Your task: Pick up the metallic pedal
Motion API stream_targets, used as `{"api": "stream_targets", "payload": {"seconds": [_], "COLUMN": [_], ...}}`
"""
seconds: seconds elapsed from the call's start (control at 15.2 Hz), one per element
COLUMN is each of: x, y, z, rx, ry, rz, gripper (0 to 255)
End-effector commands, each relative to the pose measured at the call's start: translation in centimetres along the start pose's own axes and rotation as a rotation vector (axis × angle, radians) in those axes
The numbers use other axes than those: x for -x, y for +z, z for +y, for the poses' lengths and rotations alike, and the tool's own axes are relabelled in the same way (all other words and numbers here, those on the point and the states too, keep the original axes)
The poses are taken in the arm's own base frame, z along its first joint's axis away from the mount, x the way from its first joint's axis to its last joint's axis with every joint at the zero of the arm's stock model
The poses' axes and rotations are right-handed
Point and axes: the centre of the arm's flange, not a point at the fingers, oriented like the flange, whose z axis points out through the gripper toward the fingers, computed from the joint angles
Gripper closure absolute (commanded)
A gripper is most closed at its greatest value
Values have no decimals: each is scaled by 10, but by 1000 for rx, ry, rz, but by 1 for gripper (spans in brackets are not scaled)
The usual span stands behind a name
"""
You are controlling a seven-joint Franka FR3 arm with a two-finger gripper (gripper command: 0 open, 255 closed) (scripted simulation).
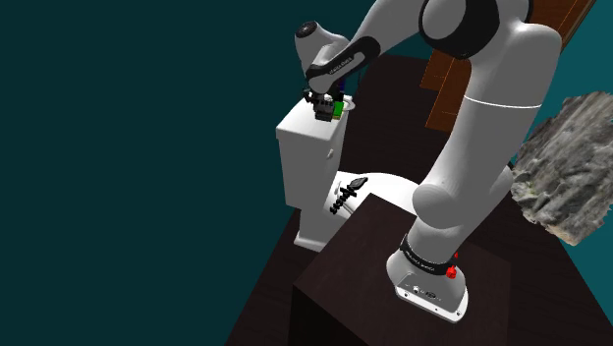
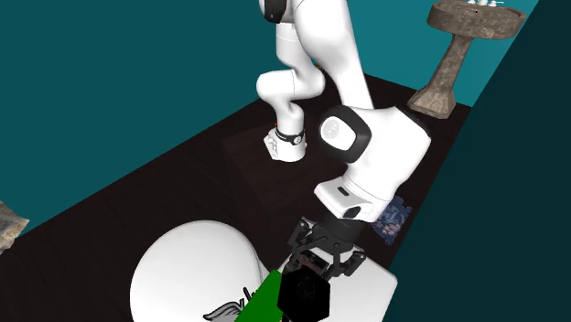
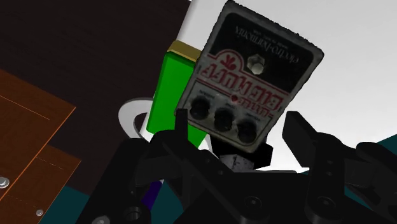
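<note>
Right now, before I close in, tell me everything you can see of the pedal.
The pedal is a grey, metal-looking box with rounded corners. Its face, turned to the wrist camera, carries red and black lettering, a small silver footswitch near the far end and three black knobs in a row nearest the claw. It sits over a white surface, a green box close beside it; whether they touch is unclear.

I get soft, even light in all three views. The white arm [image 1: 488, 118] and tank [image 1: 305, 157] read bright; the teal walls [image 1: 118, 147] and dark floor [image 1: 260, 295] look dim. Behind the pedal [image 3: 254, 70], the tank's top shades from white to grey.
</note>
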Motion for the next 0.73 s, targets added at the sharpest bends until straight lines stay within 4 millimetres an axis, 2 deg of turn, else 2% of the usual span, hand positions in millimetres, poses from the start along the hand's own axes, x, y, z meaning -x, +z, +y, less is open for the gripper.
{"api": "stream_targets", "payload": {"seconds": [0.0, 0.53, 0.66], "x": [-4, -24, -24], "y": [-9, -43, -44], "z": [3, 17, 17], "rx": [0, 0, 0], "ry": [0, 0, 0], "rz": [0, 0, 0], "gripper": [255, 255, 255]}}
